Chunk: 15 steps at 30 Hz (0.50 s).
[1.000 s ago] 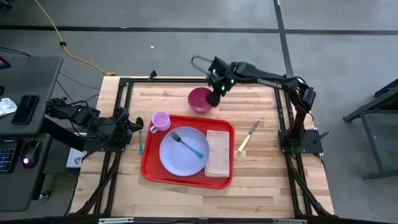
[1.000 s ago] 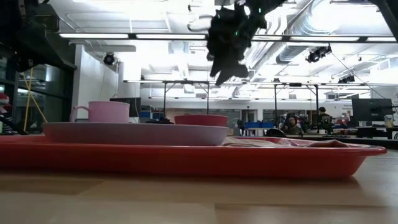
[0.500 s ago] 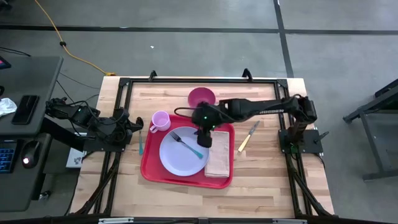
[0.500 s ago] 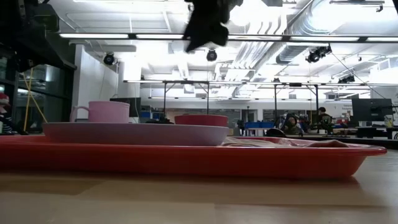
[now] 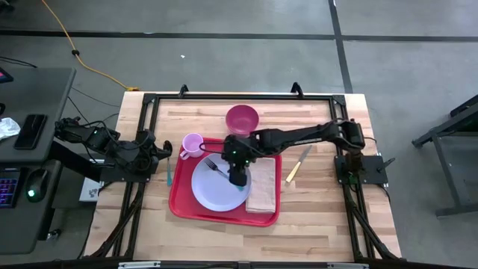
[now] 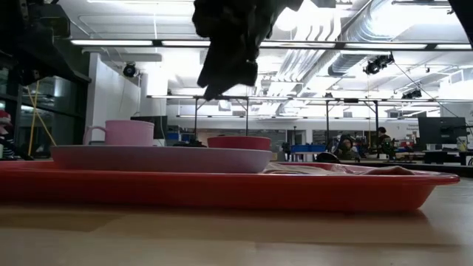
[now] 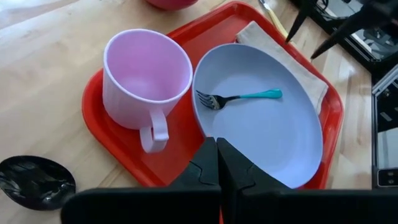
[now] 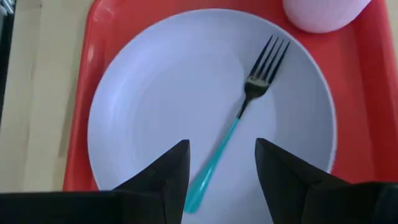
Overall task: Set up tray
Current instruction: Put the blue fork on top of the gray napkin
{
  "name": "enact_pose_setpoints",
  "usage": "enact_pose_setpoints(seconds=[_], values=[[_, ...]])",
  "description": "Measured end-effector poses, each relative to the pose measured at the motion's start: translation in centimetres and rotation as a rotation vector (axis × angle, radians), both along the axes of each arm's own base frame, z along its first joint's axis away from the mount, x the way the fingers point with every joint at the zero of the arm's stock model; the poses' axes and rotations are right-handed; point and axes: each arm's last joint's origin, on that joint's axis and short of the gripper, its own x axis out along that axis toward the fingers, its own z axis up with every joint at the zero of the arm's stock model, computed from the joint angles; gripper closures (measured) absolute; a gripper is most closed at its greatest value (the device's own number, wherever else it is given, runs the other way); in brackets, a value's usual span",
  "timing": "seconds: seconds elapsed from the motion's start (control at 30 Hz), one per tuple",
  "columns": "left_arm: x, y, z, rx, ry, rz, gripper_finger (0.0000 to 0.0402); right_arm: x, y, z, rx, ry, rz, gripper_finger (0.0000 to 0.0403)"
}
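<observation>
- high view: right gripper (image 5: 237,179) hangs over the lavender plate (image 5: 213,193) on the red tray (image 5: 179,200), mid-table; left gripper (image 5: 166,149) waits at the table's left edge.
- low view: tray (image 6: 222,188) sits flat on the wood, pink mug (image 6: 122,132) and plate on it.
- left wrist view: its fingers are pressed together, holding nothing.
- right wrist view: fingers part open, empty, straddling the teal-handled fork (image 8: 239,115) above its handle.
</observation>
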Motion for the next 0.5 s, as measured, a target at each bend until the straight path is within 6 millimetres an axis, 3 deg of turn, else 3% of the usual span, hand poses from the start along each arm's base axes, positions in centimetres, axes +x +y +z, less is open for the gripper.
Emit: enact_pose_setpoints(seconds=[0.5], values=[[0.0, 0.1, 0.0, 0.06, 0.01, -0.013, 0.038, 2.0, -1.5, -3.5, 0.152, 0.009, -0.051, 0.0243]])
